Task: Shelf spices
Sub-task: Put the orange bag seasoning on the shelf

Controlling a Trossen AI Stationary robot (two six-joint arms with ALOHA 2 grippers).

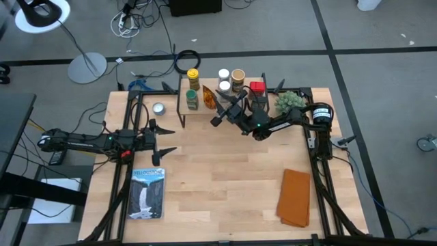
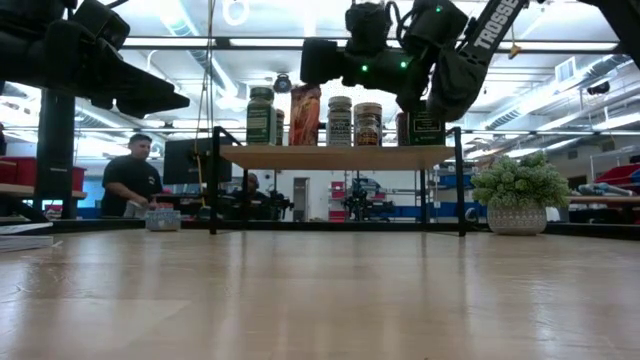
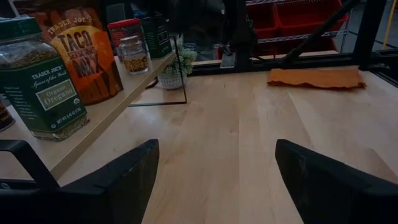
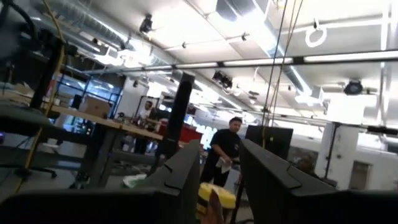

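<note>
Left tool hangs wide open over the surface, well short of the shelf. Right tool, fingers slightly parted and gripping nothing visible, sits over the shelf by the taco packet, so the right arm is nearer. Spices stand in a row along the shelf.

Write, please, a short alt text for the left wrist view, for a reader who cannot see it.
A light-wood shelf holds an oregano jar, an orange taco mix packet and smaller spice containers behind them. The left gripper stands open over the bare wooden table. An orange cloth and a small potted plant lie farther off.
</note>
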